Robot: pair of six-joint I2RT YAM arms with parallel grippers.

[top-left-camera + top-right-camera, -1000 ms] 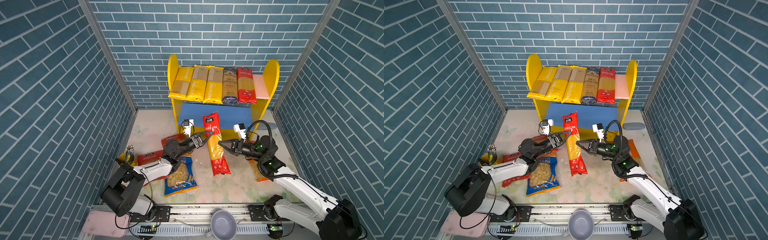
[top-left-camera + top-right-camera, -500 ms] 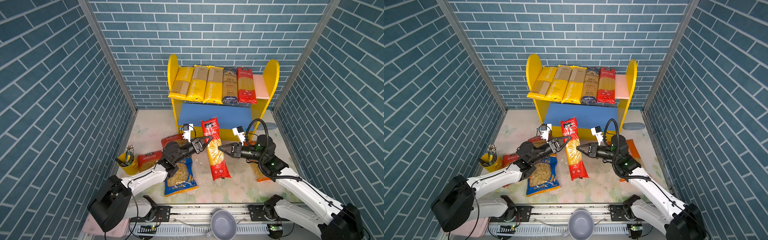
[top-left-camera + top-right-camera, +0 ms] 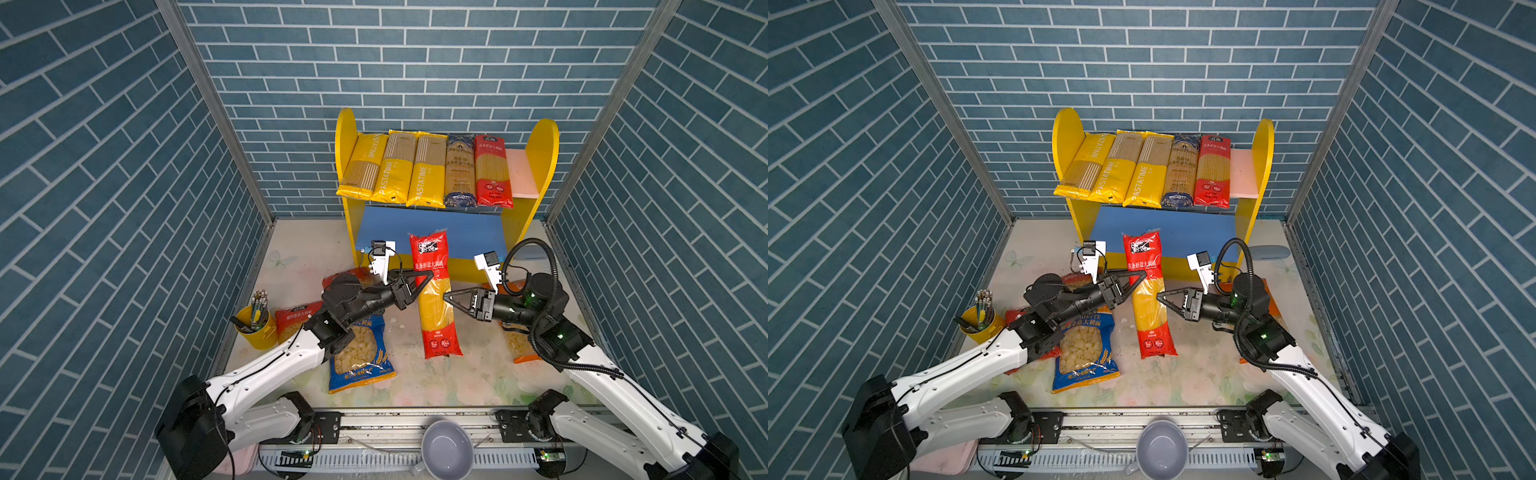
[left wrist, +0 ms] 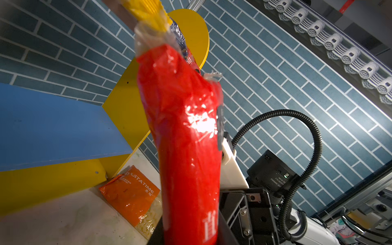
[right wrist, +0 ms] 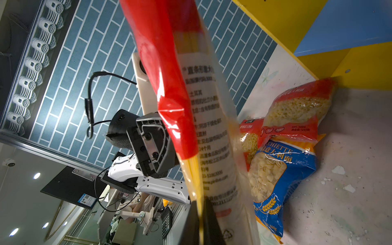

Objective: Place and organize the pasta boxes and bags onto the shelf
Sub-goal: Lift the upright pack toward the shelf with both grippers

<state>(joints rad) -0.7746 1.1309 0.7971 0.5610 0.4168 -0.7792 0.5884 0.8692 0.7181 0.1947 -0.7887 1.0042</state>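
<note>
Red spaghetti pack (image 3: 434, 307) lies with its long axis near-to-far. Its far end tilts up over the blue lower board (image 3: 457, 232) of the shelf (image 3: 540, 166). Left gripper (image 3: 424, 279) is clamped on the pack's left edge. Right gripper (image 3: 446, 297) pinches the right edge, jaws nearly together. Pink upper board (image 3: 517, 174) carries five long packs (image 3: 419, 170), with a bare strip at its right end. The floral tabletop (image 3: 457, 382) is stained and closely enclosed by blue brick walls (image 3: 124, 208).
</note>
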